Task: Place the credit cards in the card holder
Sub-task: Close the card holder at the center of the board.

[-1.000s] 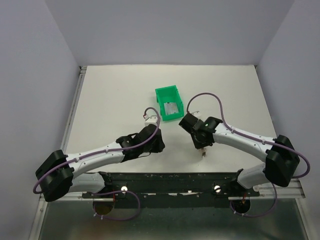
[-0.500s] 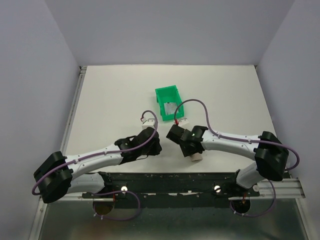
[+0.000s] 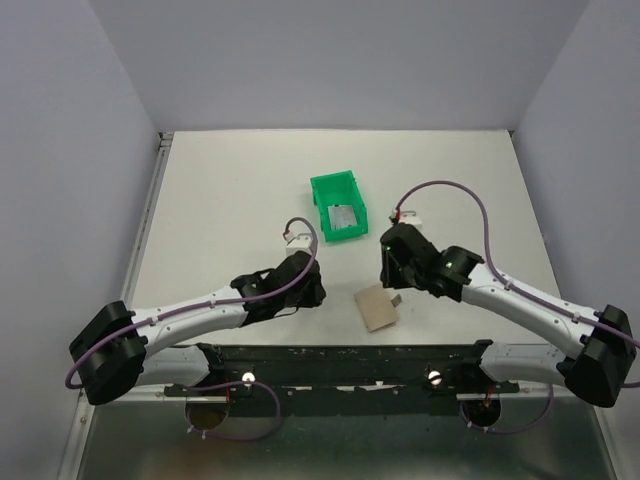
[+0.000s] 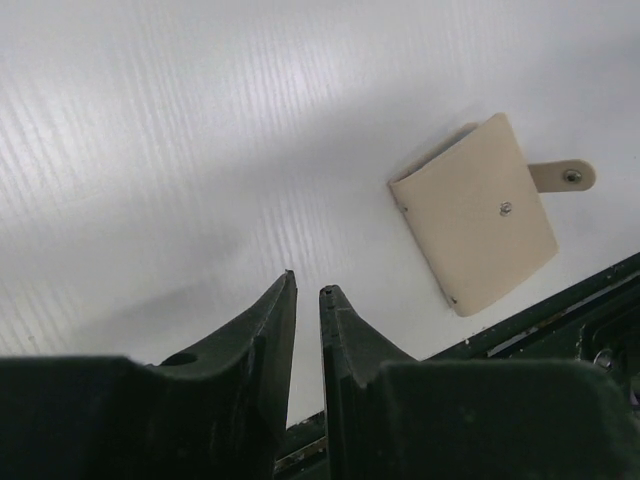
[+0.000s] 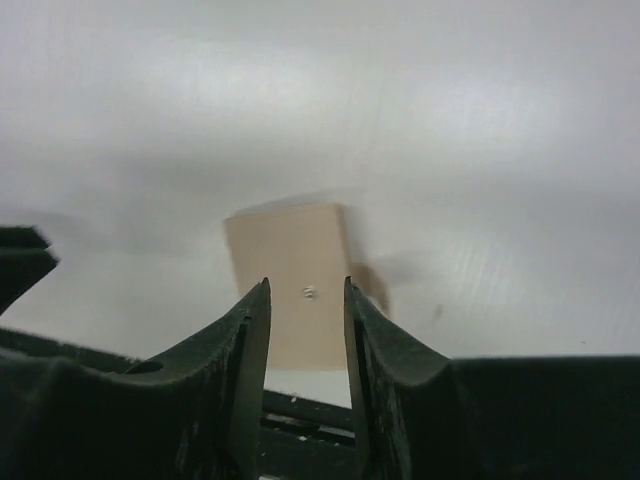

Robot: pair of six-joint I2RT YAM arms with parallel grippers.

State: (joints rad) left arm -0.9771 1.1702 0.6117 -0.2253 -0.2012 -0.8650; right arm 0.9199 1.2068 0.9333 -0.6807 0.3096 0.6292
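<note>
Card holder [image 3: 377,308]: tan, folded shut, flat on the white worktop [image 3: 230,200] close to its near edge, just beyond the black rail [image 3: 340,352]; between the two arms, nearer the right one.
Strap tab [image 4: 562,177]: sticks out from one side of the holder, small metal snap at its end; second snap on the holder's outer face.
Credit card [image 3: 345,219]: one silver-grey card visible, lying inside the green bin [image 3: 318,186], well apart from the holder.
Green bin: on the worktop beyond both arms, roughly mid-width, open top.
Left pincer [image 4: 307,292]: low over bare worktop to the left of the holder, not touching it; jaws almost together with only a thin slit between the tips, nothing in the slit.
Right pincer [image 5: 306,285]: above the holder, pointing down at it; jaws apart and empty, holder seen through the gap in the right wrist view, somewhat blurred there; contact with the holder not discernible.
Other cards: cannot tell from these views.
</note>
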